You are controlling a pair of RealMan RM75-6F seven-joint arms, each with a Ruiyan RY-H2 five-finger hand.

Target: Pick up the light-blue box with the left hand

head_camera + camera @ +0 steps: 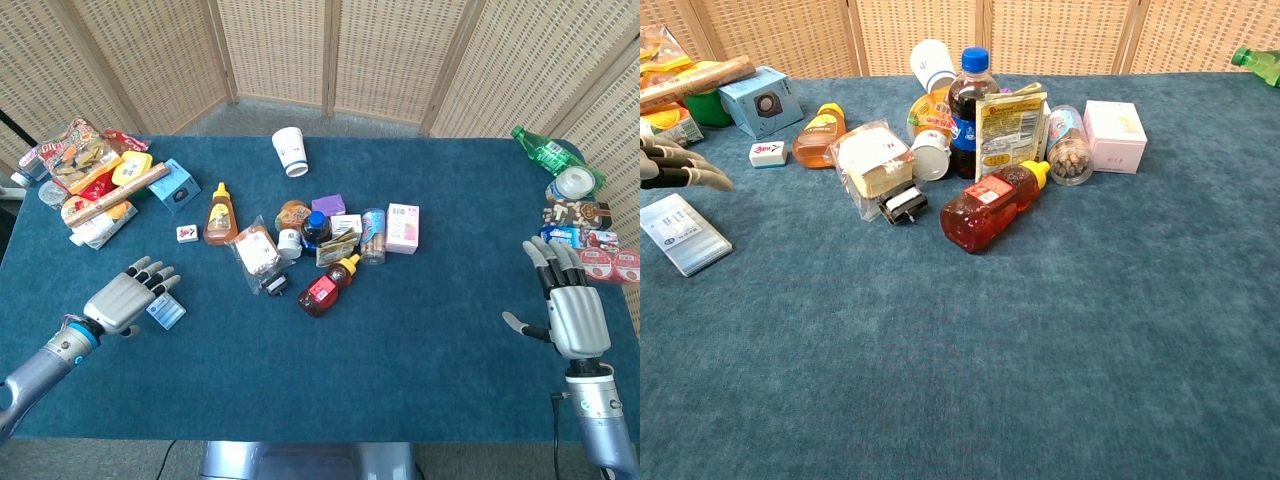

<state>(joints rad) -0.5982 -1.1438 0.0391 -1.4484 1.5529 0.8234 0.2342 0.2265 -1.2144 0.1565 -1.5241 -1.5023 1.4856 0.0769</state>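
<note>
The light-blue box (168,312) is a flat pack lying on the blue cloth at the left; the chest view shows it whole (682,233). My left hand (126,298) hovers at its left end with fingers spread and holds nothing. In the chest view only the fingertips (702,176) show, just beyond the box. Whether they touch it is unclear. My right hand (576,311) is held above the table, open, at the far right, out of the chest view.
A taller blue carton (176,185) and snack packs (85,165) lie at the back left. A small white tile (187,233) and an orange sauce bottle (219,214) sit beyond the box. Bottles, jars and a pink box (402,228) crowd the middle.
</note>
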